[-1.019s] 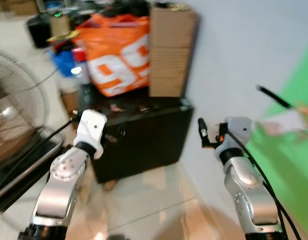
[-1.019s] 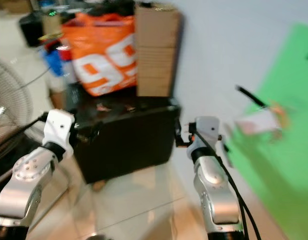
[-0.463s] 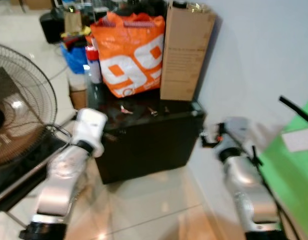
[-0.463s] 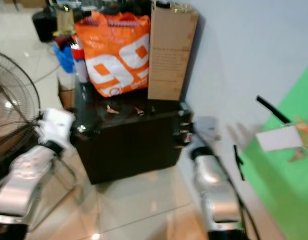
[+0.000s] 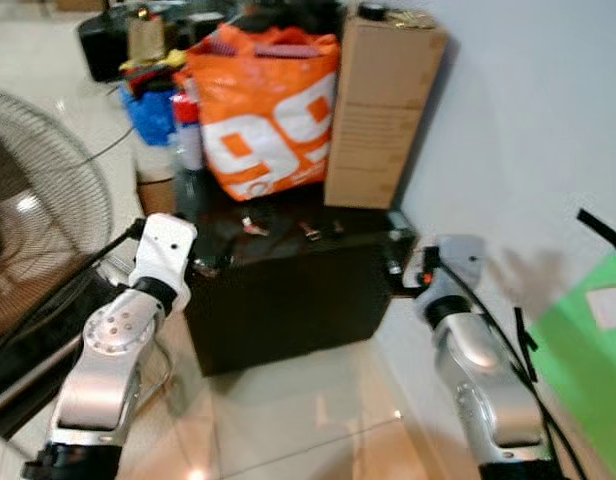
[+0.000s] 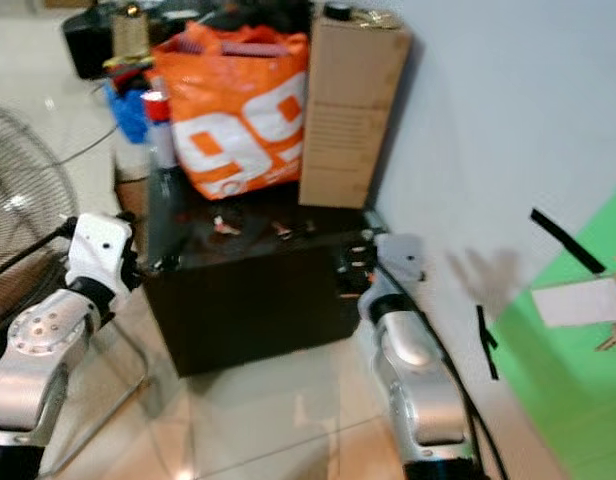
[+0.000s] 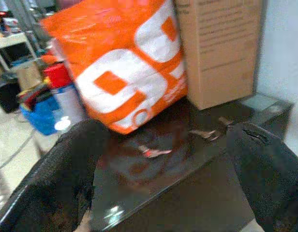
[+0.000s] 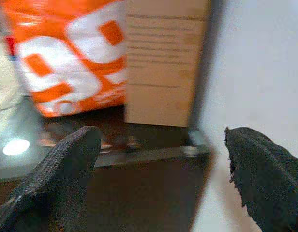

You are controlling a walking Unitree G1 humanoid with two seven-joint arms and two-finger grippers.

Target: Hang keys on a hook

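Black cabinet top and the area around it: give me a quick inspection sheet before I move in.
Surface: black cabinet, glossy top.
Job's things: small keys lying on the top; hook: nothing seen.
Clutter: orange bag, cardboard box at the back.
Grippers: left tool and right tool open, empty, facing the cabinet.
Cables: black cable along right arm.
Surroundings: fan on the left, white wall, green sheet.

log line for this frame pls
phase: approach | keys on black cabinet | left gripper open | right gripper open, both empty
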